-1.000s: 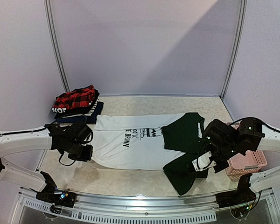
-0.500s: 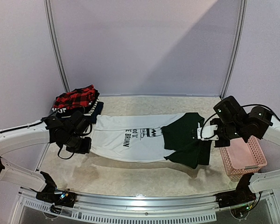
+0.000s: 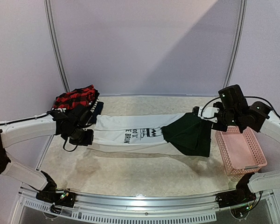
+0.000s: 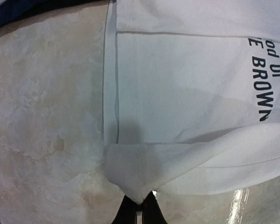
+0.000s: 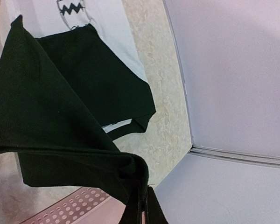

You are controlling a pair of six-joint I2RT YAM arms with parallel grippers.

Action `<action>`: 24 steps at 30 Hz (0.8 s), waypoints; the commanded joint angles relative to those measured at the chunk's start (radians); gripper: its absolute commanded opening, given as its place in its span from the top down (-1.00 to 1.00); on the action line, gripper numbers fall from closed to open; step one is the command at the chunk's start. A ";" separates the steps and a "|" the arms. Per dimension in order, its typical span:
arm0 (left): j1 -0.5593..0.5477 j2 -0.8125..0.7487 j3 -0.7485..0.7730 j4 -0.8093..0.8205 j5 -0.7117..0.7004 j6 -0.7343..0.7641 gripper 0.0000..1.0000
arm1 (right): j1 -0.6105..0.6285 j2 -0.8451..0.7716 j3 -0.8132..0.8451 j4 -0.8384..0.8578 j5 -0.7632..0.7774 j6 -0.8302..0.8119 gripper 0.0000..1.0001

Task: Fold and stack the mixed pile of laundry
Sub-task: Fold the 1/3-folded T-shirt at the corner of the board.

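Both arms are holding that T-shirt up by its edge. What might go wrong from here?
1. Each set of jaws pinches only a small bit of the white tee: the left a hem corner, the right the dark sleeve. Either could slip and spoil the fold.
2. The sleeve hangs beside the pink basket; it might snag it.
3. The left arm works close to the folded stack and could nudge it.

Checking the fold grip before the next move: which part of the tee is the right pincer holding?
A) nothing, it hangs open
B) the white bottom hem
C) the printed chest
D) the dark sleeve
D: the right wrist view shows the right pincer shut on a bunched fold of the dark sleeve of the white tee.
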 commanded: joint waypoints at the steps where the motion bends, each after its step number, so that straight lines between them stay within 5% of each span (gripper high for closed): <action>1: 0.027 0.111 0.064 0.079 -0.002 0.057 1.00 | -0.062 0.076 0.048 0.124 -0.021 0.025 0.99; 9: 0.067 0.255 0.152 0.125 -0.030 0.077 1.00 | -0.193 0.233 0.077 0.241 -0.078 0.039 0.99; 24: 0.182 0.401 0.232 0.194 0.026 0.084 1.00 | -0.242 0.475 0.188 0.350 -0.098 0.069 0.99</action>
